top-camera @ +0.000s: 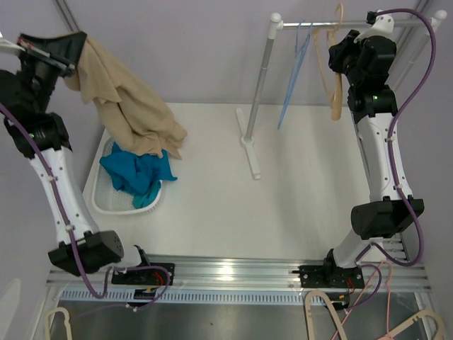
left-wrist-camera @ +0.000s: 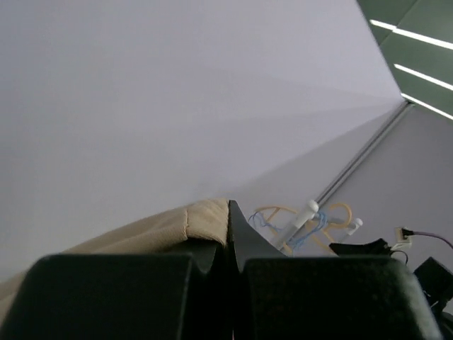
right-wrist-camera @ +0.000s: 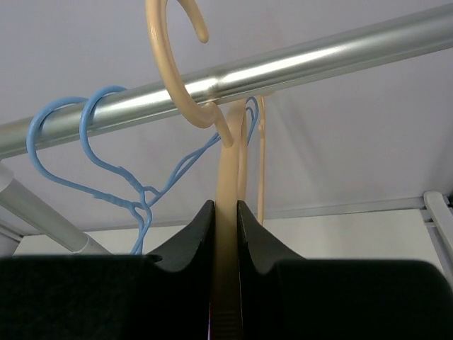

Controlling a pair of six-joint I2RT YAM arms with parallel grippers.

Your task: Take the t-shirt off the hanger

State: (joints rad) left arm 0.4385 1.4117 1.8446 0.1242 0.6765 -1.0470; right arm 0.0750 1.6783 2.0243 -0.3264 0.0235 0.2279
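Observation:
The beige t-shirt (top-camera: 127, 106) hangs free of any hanger from my left gripper (top-camera: 71, 53), raised at the far left, and drapes down toward the basket. In the left wrist view the jaws (left-wrist-camera: 230, 227) are shut on a folded edge of the shirt (left-wrist-camera: 177, 227). My right gripper (top-camera: 338, 53) is up at the rail (top-camera: 325, 23) and is shut on the neck of a bare beige hanger (top-camera: 333, 78). In the right wrist view the hanger (right-wrist-camera: 228, 177) stands between my closed jaws (right-wrist-camera: 226, 219), its hook in front of the rail (right-wrist-camera: 283, 67).
Blue hangers (top-camera: 291, 78) hang on the rail left of the beige one, also in the right wrist view (right-wrist-camera: 106, 163). The rack's pole (top-camera: 258, 85) and foot (top-camera: 249, 145) stand mid-table. A white basket (top-camera: 99, 198) at left holds blue cloth (top-camera: 138, 173).

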